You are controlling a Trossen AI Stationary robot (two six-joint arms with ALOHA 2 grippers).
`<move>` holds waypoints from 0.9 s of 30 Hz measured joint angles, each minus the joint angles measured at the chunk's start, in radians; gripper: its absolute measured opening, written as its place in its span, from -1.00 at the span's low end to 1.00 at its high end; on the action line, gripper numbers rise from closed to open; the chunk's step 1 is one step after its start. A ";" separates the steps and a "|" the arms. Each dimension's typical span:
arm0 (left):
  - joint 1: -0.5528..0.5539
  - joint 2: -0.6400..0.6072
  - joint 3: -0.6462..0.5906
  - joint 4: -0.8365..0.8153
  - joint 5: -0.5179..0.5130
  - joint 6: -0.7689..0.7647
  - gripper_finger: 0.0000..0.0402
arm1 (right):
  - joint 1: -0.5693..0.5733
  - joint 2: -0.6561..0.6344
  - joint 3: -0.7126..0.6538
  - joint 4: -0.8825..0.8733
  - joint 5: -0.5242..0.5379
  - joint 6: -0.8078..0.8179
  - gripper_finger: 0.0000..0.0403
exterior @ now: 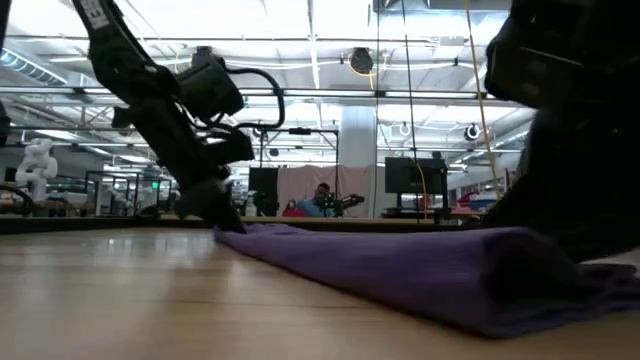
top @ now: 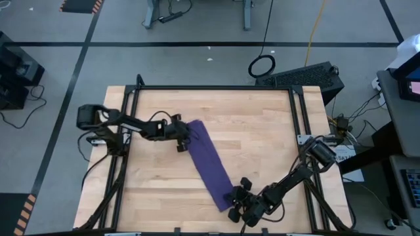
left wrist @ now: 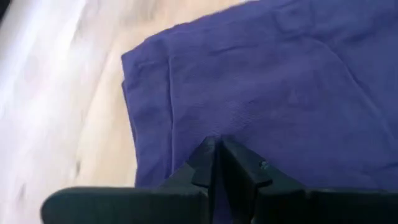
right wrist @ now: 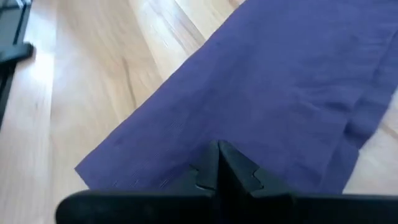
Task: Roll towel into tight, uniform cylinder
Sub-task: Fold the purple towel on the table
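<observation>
The purple towel (top: 209, 160) lies folded into a long narrow strip, running slantwise on the wooden table (top: 262, 131) from far left to near right. My left gripper (top: 183, 139) is shut at the strip's far end, low on the table in the low view (exterior: 224, 218). My right gripper (top: 237, 198) is shut at the strip's near end and fills the low view's right side (exterior: 585, 190). No white tag shows. My left gripper has its shut fingertips (left wrist: 217, 152) on the towel's far end (left wrist: 217, 127), a little in from its left edge, slanting down from the table's left. The cloth lies flat on the table around them; how many layers are caught is hidden. My right gripper has its shut fingertips (right wrist: 219, 152) on the towel's near end (right wrist: 217, 124), slanting down from the table's near right. The strip's near end bulges up off the table. The fingers themselves hide the place of contact.
Black frame rails run along the table's left (top: 125, 131) and right (top: 305, 124) edges. Bare wood lies to the right of the strip (top: 275, 151) and to its near left (top: 164, 190).
</observation>
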 joint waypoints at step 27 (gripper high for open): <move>-0.061 -0.205 0.038 -0.270 0.256 -0.179 -0.84 | -0.080 -0.077 0.080 -0.109 0.031 -0.313 -1.00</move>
